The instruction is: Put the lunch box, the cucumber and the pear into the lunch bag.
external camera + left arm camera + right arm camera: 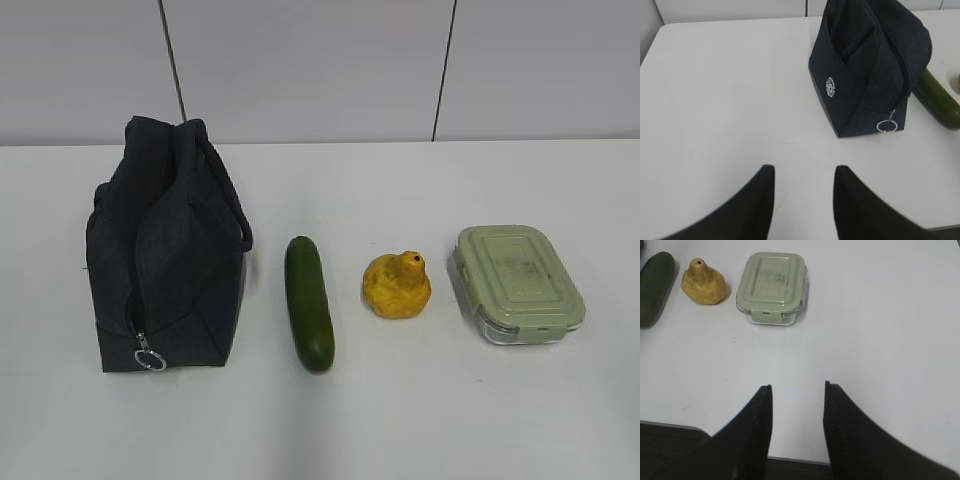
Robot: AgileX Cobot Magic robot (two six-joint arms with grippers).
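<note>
The dark navy lunch bag [165, 270] stands open on the left of the white table, its silver ring pull [150, 358] at the front bottom. To its right lie the dark green cucumber [308, 302], the yellow pear [397, 285] and the lunch box [517, 282] with its sage-green lid. Neither arm shows in the exterior view. My left gripper [804, 172] is open over bare table, short of the lunch bag [870, 65] and its ring pull [888, 126]. My right gripper [797, 390] is open near the table's front edge, well short of the lunch box [772, 287], pear [703, 282] and cucumber [655, 287].
The white table [420, 420] runs back to a pale panelled wall [320, 70]. The table's near edge [675, 426] shows under my right gripper. The cucumber's end [940, 102] shows right of the bag in the left wrist view.
</note>
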